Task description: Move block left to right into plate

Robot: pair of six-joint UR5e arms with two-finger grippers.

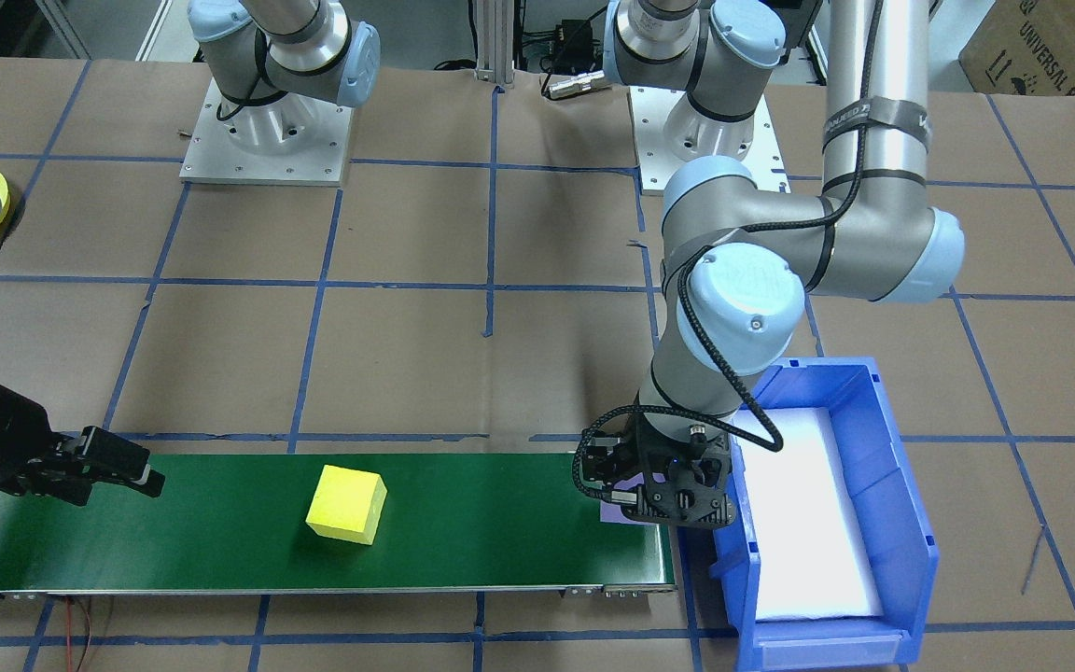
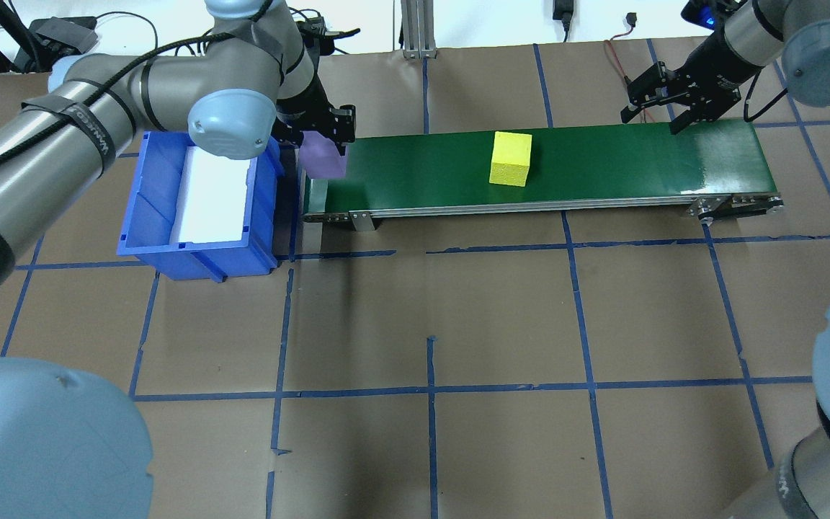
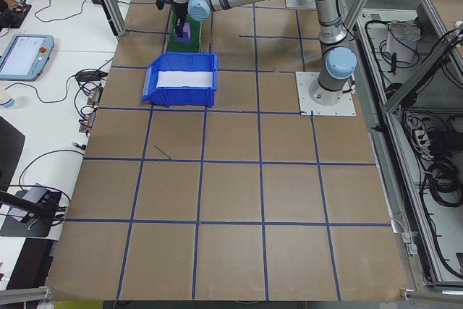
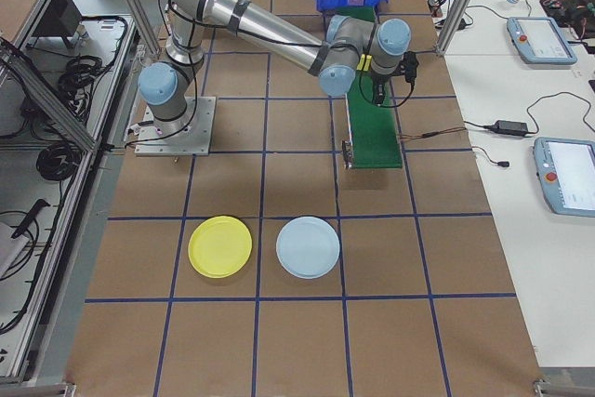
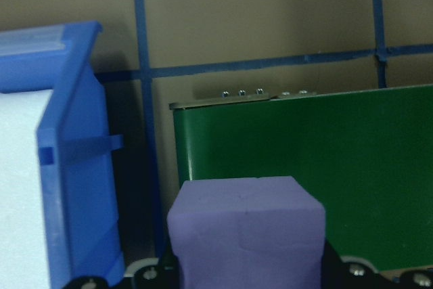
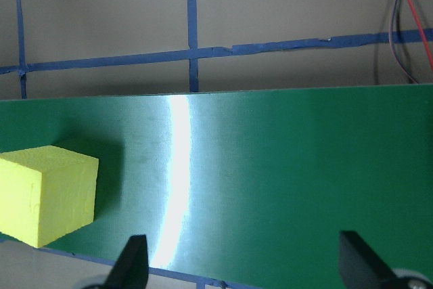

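A purple foam block [image 2: 324, 158] hangs over the left end of the green conveyor belt [image 2: 602, 155], and my left gripper [image 2: 316, 138] is shut on it. In the left wrist view the purple block [image 5: 245, 231] fills the space between the fingers. A yellow block [image 2: 511, 158] lies loose on the middle of the belt, also seen as the yellow block [image 6: 44, 194] in the right wrist view. My right gripper [image 2: 656, 109] hovers open over the belt's right end, empty. The yellow plate [image 4: 219, 246] lies on the table far from the belt.
A blue bin [image 2: 143, 194] with a white foam liner stands against the belt's left end, beside my left gripper. A pale blue plate [image 4: 308, 246] lies next to the yellow one. Red wires [image 6: 409, 25] run behind the belt's right end.
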